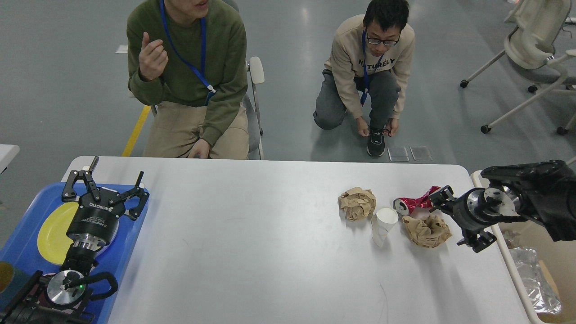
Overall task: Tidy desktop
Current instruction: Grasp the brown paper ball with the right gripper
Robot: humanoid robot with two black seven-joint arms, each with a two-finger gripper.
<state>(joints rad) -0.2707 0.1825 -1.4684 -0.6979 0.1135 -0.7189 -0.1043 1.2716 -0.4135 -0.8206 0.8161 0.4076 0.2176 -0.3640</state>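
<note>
The white worktop [270,234] fills the view's lower half. Over its left edge lies a blue tray [130,243] bearing a yellow plate [51,234], the left pincer [105,186] spread above. Near the right edge, the right pincer [459,222], spread, sits beside a crumpled paper ball [425,230], crushed red can [416,202], white paper cup [382,225] and second paper ball [357,203].

The middle of the surface [252,243] lies bare, while at centre right two paper wads [357,203], a white cup [382,225] and a crushed red can [416,203] crowd just beside the right pincer [454,220].
</note>
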